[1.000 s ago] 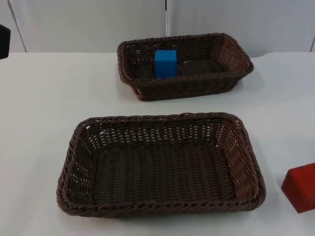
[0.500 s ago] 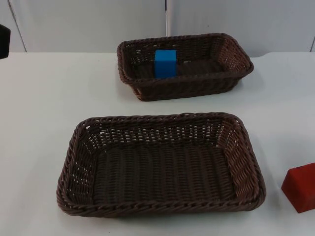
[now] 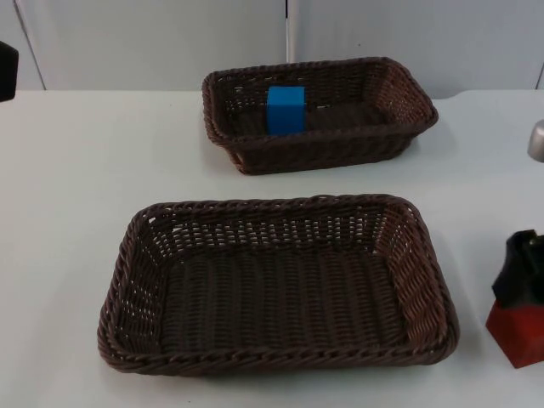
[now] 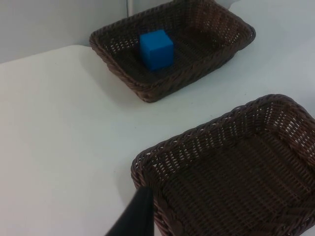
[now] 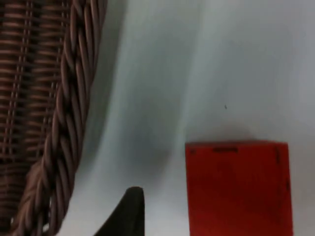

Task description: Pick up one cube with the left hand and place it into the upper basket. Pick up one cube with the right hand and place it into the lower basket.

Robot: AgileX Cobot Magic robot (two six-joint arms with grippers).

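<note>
Top view: a bright blue cube is seen inside the upper dark brown woven basket, the lower dark brown woven basket lies nearer, and the right gripper is poised directly over a red cube; its finger spacing cannot be told. Left wrist view: the left gripper's fingertip is seen just beside the lower basket's rim, its opening unclear. Right wrist view: the red cube rests on the white table beside the basket's braided rim.

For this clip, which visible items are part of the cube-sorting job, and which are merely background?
Job items:
blue cube, lying in the upper basket
red cube on the table, right of the lower basket
right gripper, above the red cube
left gripper, near the lower basket's rim

Background:
white table
grey partition wall
</note>
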